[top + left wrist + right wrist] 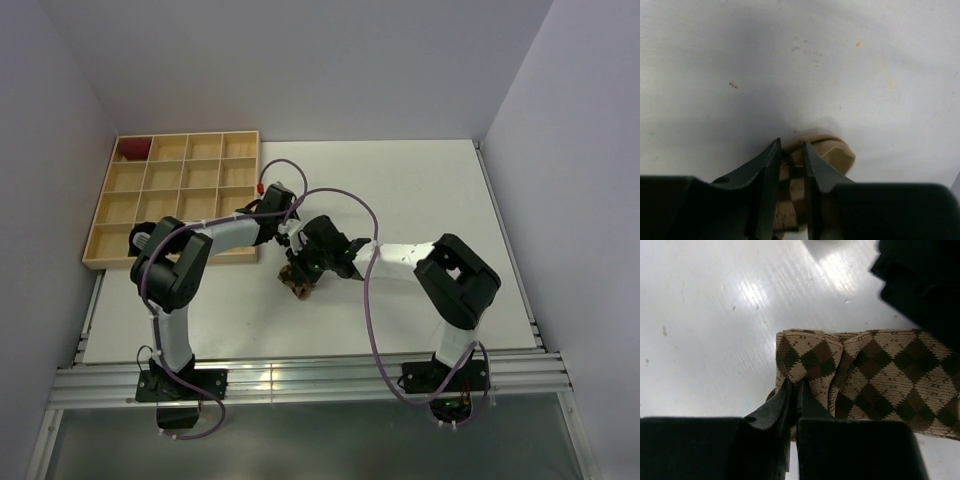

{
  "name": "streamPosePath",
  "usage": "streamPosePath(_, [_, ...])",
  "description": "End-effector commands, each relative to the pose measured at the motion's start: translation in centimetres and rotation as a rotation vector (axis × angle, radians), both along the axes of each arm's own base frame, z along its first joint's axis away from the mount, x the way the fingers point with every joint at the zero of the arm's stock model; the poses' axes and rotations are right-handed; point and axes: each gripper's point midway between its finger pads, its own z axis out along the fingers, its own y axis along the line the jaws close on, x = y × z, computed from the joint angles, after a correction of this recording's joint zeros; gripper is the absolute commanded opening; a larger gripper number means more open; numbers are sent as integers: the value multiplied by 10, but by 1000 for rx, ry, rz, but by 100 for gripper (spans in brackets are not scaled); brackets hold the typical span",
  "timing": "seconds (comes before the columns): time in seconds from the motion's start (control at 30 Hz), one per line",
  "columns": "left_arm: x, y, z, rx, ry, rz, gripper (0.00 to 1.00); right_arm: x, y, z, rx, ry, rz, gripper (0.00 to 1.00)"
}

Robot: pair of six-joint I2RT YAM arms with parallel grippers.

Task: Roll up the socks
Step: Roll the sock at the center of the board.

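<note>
At the far left of the table stood a wooden tray of 16 compartments, with a small dark red bundle in its back left corner cell, well apart from the work. Both arms reached in toward the middle of the table, where the tan argyle sock lay mostly flat, with one end folded over. The left gripper had its 2 jaws a narrow gap apart, with checked fabric showing in the gap and the sock's plain tan end poking out just beyond the tips. Whether those jaws pinched the cloth or merely straddled it could not be told. To the right, the right gripper had its jaws pressed together, tips touching the near edge of the folded sock; a thin fold may have been caught there, but that was not visible. Only 1 sock could be picked out with certainty; the black mass in the upper right of the right wrist view could not be identified. The step in hand looked like the start of the roll: the sock was still mostly flat, with just one end folded over. The next move likely called for 1 gripper to pin the fold down while the other drew the free end over it, with care that the soft knit did not spring open.
</note>
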Motion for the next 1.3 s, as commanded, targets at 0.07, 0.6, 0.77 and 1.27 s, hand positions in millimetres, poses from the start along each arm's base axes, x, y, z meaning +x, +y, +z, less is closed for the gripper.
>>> streamPosePath(0.07, [21,18,83,-9,-180,53,43,-8,-33,-47,-97,185,-67,0])
streamPosePath(0.6, [-18,64,118,-41,-201,196,70,9,-48,-50,-66,319,-166,0])
streamPosePath(0.77, [-27,88,100,48,-144,277,64,6,-44,-47,-81,273,-135,0])
streamPosePath(1.27, [-87,114,65,55,-3,317,60,-3,-35,-32,-150,22,-75,0])
